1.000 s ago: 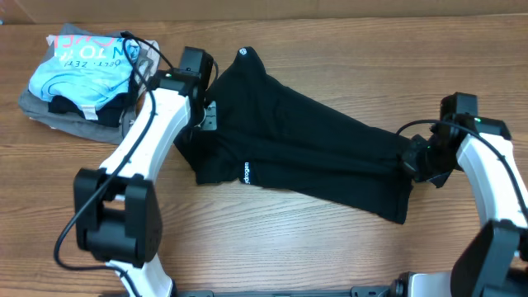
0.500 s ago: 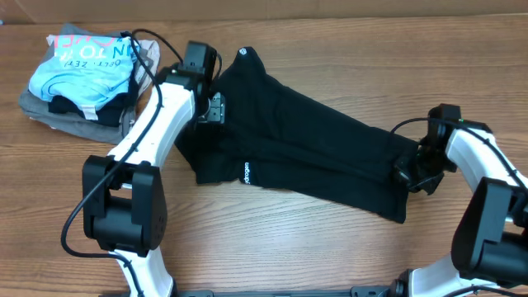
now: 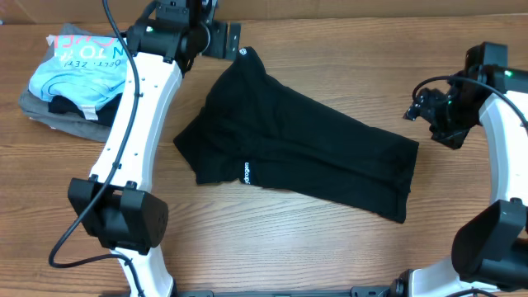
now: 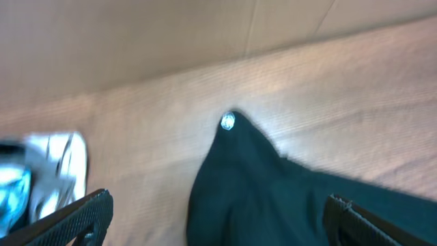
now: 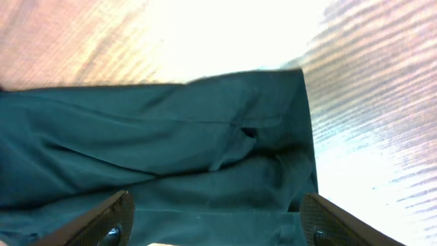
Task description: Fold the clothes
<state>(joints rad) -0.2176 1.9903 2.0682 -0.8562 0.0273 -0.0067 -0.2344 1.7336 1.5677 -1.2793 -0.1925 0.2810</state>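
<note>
Lying flat, creased black clothes (image 3: 305, 157)

Overhead top-down, both wrists raised beside clothes (image 3: 297, 157)

Table (image 3: 272, 247): light brown wood grain, lit brightly on the right side.
Light blue shirt (image 3: 78, 70): folded, pink and dark print facing up, top of a stack at the far left corner.
Grey garments (image 3: 45, 114): folded, bottom of that stack, edges showing at left and front.
Dark piece (image 3: 70, 106): black, tucked between the blue and grey layers.
Back wall (image 3: 371, 7): plain tan board along the far edge.
</note>
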